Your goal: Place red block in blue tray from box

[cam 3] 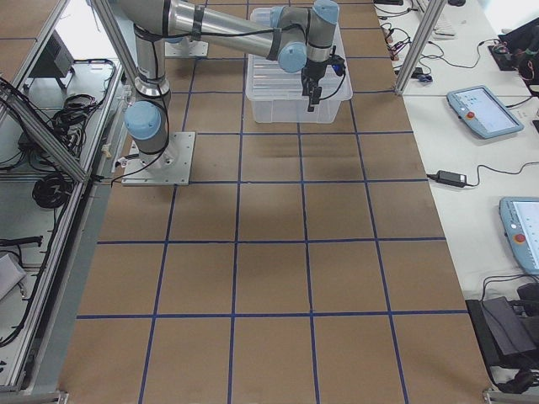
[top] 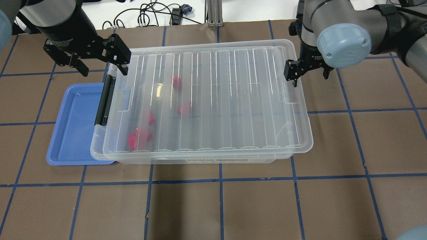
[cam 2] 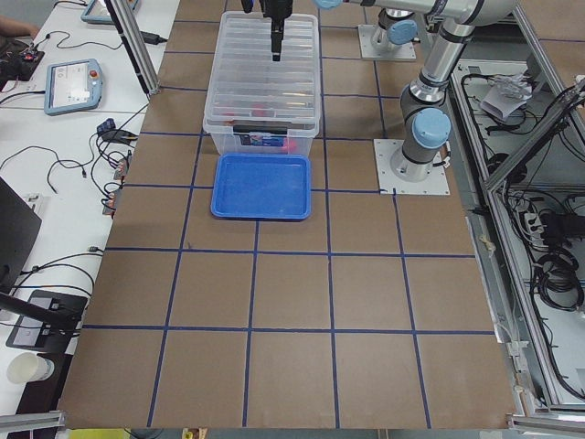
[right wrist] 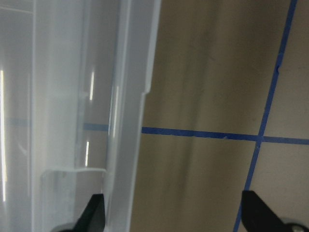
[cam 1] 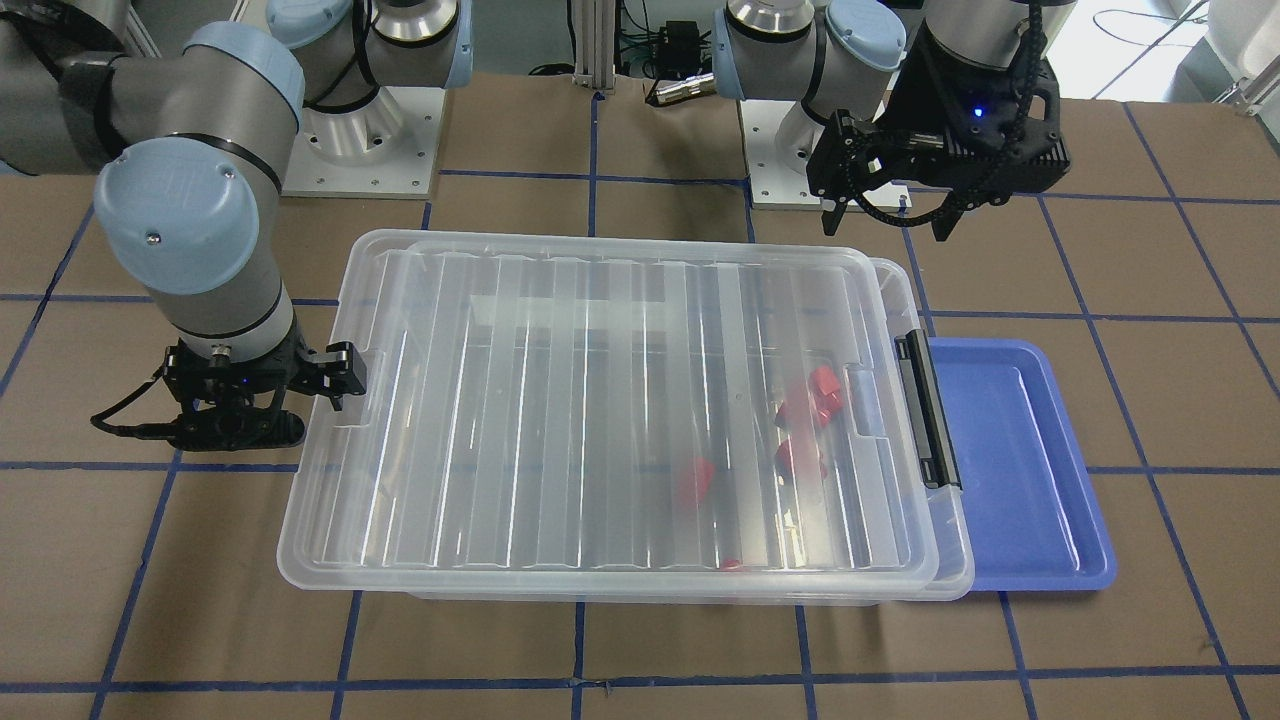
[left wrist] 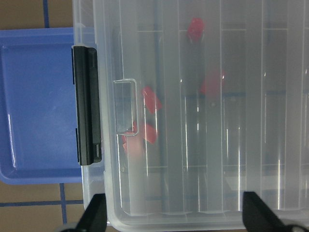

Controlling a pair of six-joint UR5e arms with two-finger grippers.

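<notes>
The clear box (top: 206, 100) stands mid-table with its ribbed lid (cam 1: 600, 400) on and a black latch (top: 104, 100) at its left end. Several red blocks (top: 184, 108) lie inside, toward the latch end; they also show in the front view (cam 1: 822, 390) and the left wrist view (left wrist: 150, 99). The blue tray (top: 71, 126) lies beside the latch end, partly under the box, and holds nothing. My left gripper (top: 103, 70) is open and empty above the box's far latch corner. My right gripper (top: 310, 78) is open and empty, straddling the lid's rim (right wrist: 130, 121) at the other end.
Brown table (top: 233, 200) with a blue tape grid. Both arm bases (cam 1: 360, 150) stand behind the box. In the side views, cables and tablets (cam 2: 73, 87) lie on benches off the table's edge.
</notes>
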